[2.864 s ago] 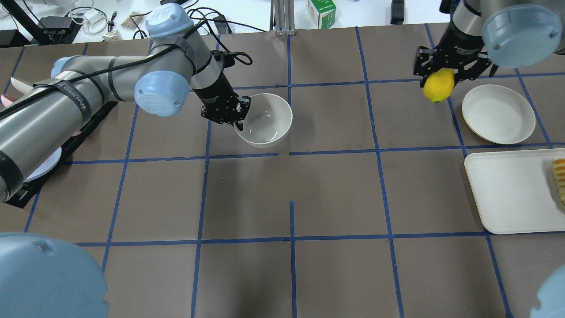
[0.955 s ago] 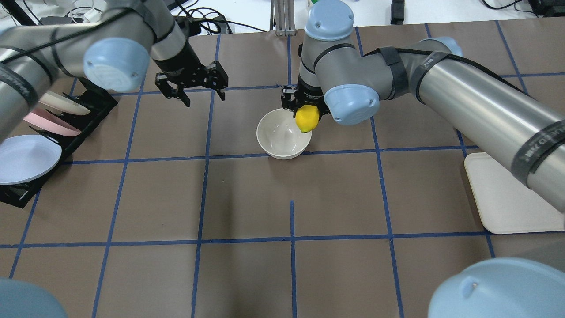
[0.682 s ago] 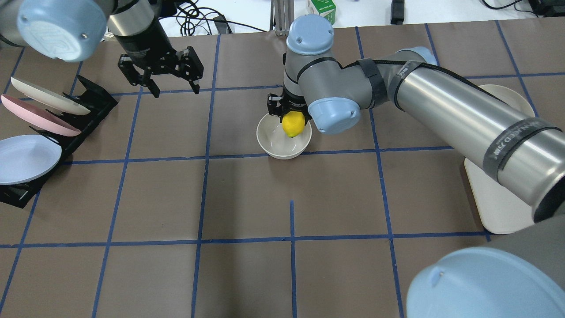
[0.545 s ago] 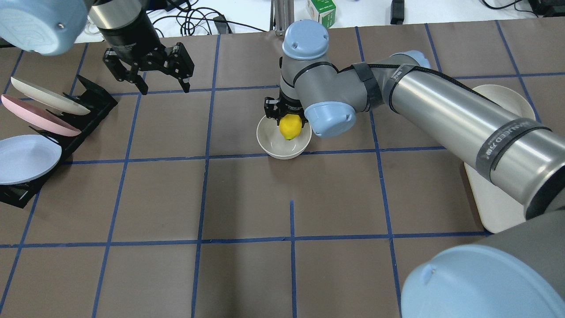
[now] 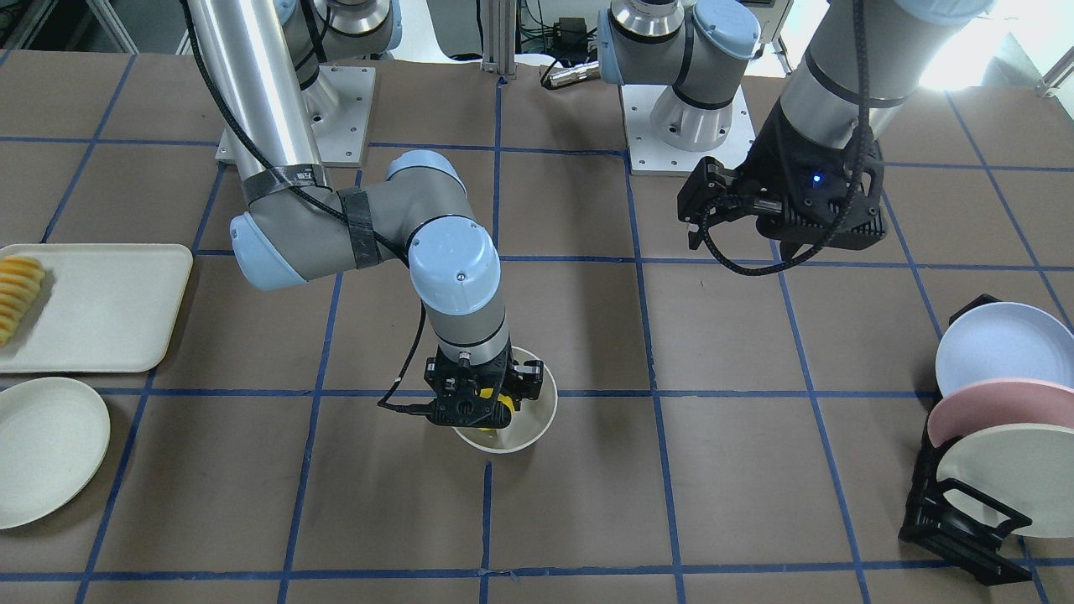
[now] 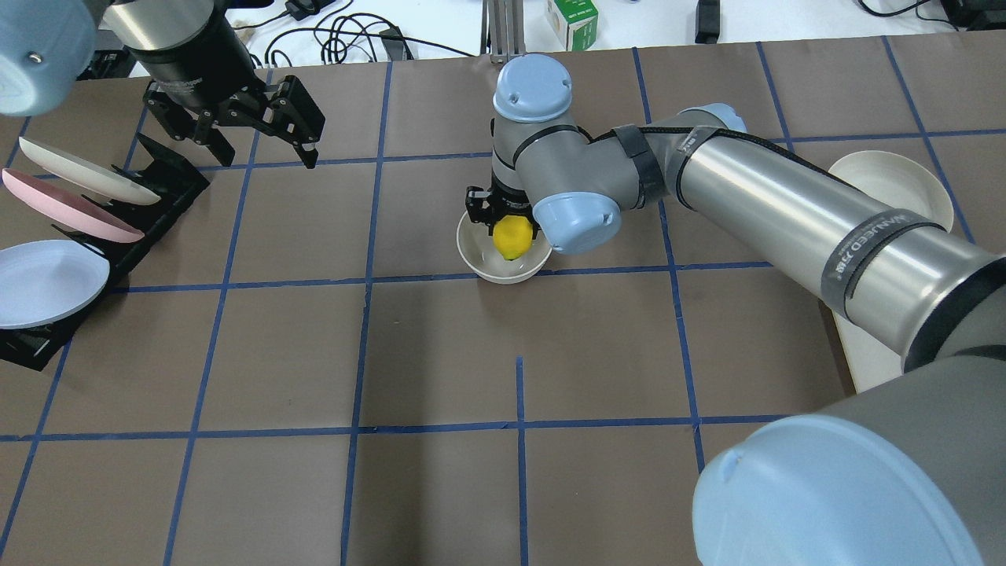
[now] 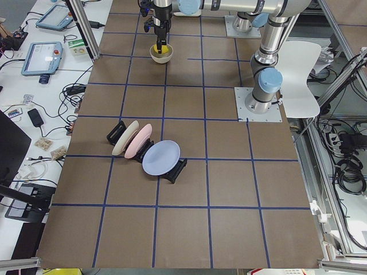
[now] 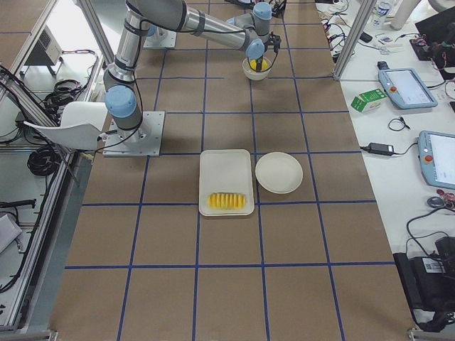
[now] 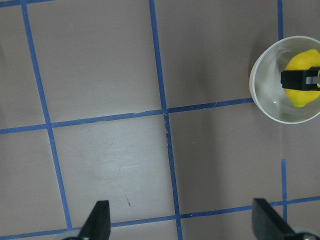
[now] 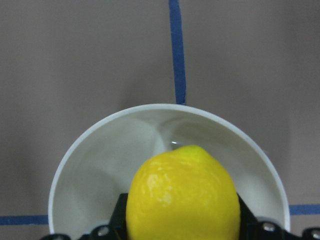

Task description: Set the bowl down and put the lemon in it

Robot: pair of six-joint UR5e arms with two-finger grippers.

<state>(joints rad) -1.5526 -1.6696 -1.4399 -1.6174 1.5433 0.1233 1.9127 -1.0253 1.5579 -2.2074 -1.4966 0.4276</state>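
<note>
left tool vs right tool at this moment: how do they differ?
Grip: the right tool is shut on the lemon; the left tool is open and holds nothing.
Place: the right tool is at the bowl, with the lemon inside its rim as seen from above; the left tool hangs well away from the bowl, near the plate rack.
Shared: both are black two-finger tools pointing down at the table.

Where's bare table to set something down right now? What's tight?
Bare: squares between plate rack and bowl, and the row on the bowl's operator side. Tight: at the bowl, where the right gripper holds the lemon, and under that arm toward the tray and plate.
</note>
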